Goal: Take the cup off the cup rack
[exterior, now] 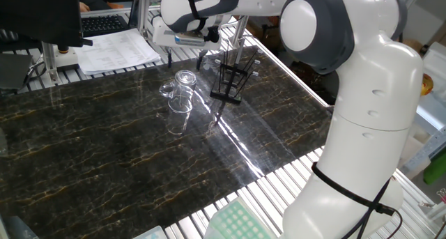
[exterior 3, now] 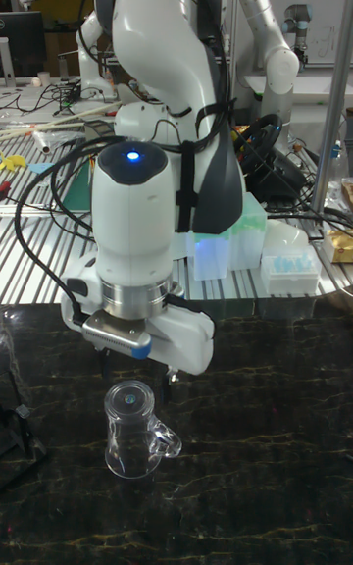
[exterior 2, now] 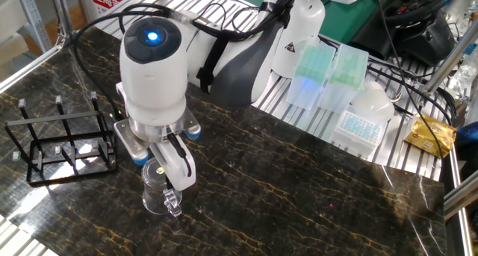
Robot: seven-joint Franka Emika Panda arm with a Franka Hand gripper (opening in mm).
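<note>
One fixed view: one cup (exterior: 182, 91), clear glass, upside down on the dark marble table (exterior: 104, 148) in the upper middle of the frame, clear of the rack; one cup rack (exterior: 232, 77) just to its right, black and thin-rodded, not touching it; one gripper (exterior: 185, 58) above the cup near the top edge, two dark fingertips spread apart, nothing held.

The other fixed view: same single cup (exterior 2: 158, 189) at lower left, standing on the marble, handle toward the bottom edge; one rack (exterior 2: 62, 139) at far left, well apart from the cup, pegs bare; gripper (exterior 2: 159, 165) directly over the cup, fingers partly hidden by the wrist; three pale plastic boxes (exterior 2: 334, 83) on the slatted bench at upper right.

Tall fixed view: one cup (exterior 3: 134, 430) at lower centre, handle to the right; gripper (exterior 3: 136, 371) just above the upturned base, two fingers wide to either side, gripping nothing, not touching the glass.
</note>
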